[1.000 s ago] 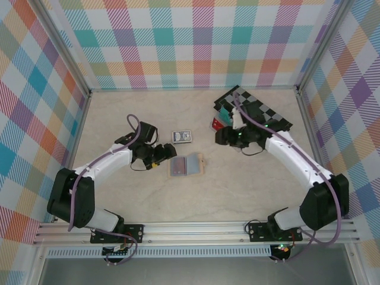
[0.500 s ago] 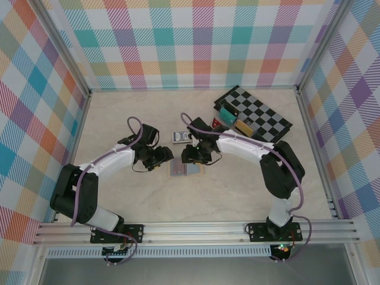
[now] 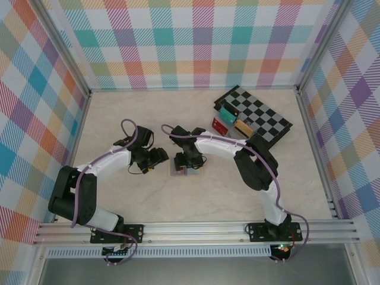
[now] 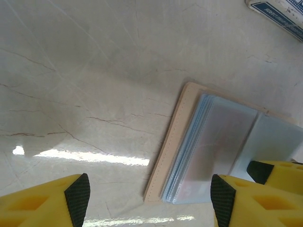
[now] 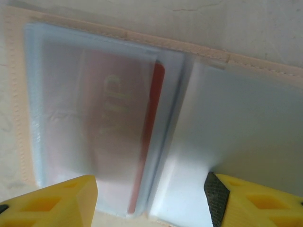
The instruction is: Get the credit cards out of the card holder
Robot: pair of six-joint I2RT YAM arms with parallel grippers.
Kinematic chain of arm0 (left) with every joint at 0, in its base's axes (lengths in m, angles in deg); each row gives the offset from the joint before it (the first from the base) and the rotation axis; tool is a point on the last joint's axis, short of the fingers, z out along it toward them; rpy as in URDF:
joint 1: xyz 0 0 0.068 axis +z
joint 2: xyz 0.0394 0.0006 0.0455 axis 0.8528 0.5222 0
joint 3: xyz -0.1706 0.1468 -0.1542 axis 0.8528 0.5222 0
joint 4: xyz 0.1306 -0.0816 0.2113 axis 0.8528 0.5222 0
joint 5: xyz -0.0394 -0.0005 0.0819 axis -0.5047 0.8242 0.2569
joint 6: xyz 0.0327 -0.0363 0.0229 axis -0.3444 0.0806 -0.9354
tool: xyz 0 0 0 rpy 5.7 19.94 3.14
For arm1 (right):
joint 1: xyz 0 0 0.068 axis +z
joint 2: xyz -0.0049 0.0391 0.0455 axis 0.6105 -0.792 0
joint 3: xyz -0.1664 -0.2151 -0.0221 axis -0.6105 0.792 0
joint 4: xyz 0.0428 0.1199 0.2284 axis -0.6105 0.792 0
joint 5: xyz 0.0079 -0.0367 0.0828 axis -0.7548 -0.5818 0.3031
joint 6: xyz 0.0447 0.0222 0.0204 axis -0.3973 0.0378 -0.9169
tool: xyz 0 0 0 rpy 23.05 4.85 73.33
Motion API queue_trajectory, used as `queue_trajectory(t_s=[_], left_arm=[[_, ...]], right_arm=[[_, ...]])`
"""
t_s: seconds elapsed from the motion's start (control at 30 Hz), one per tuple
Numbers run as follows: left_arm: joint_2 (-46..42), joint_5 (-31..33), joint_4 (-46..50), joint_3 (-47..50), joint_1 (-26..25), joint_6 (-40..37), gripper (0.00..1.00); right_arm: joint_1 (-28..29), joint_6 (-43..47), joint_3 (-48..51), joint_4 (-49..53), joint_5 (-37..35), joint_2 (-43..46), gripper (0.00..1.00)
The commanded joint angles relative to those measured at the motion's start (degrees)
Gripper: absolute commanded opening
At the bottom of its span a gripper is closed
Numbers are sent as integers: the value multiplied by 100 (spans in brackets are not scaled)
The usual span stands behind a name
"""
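The card holder (image 3: 176,171) lies open on the table, tan outside with clear blue-grey sleeves (image 5: 94,109). A red credit card (image 5: 152,127) sits inside the left-hand sleeves, with its edge showing by the fold. My right gripper (image 3: 187,161) hovers low over the holder. It is open (image 5: 147,208), with its fingers either side of the fold. My left gripper (image 3: 156,157) stands just left of the holder and is open (image 4: 150,201). The holder's tan left edge (image 4: 173,142) and near corner lie ahead between its fingers, which hold nothing.
A dark blue playing-card pack (image 4: 279,14) lies just beyond the holder. A checkered board (image 3: 261,116) and a rack of coloured cards (image 3: 228,122) stand at the back right. Patterned walls close in the table on three sides.
My right arm has swung left from the rack at the back right and come down over the open holder. The left gripper has shifted slightly left and stays beside the holder.
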Motion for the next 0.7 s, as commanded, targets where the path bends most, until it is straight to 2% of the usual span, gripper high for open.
queue_trajectory(t_s=[0.0,0.13,0.3,0.67], left_arm=[[-144,17,93,112,76,98,70],[-141,-146,30,123,76,92,68],[-62,-699,-255,186,76,79,58],[374,-1982,-1105,302,15,200,40]], right_arm=[[18,133,-173,295,-168,-211,63],[20,124,-164,427,-294,-424,60],[18,90,-66,451,-323,-590,52],[-24,90,414,-106,154,-414,38]])
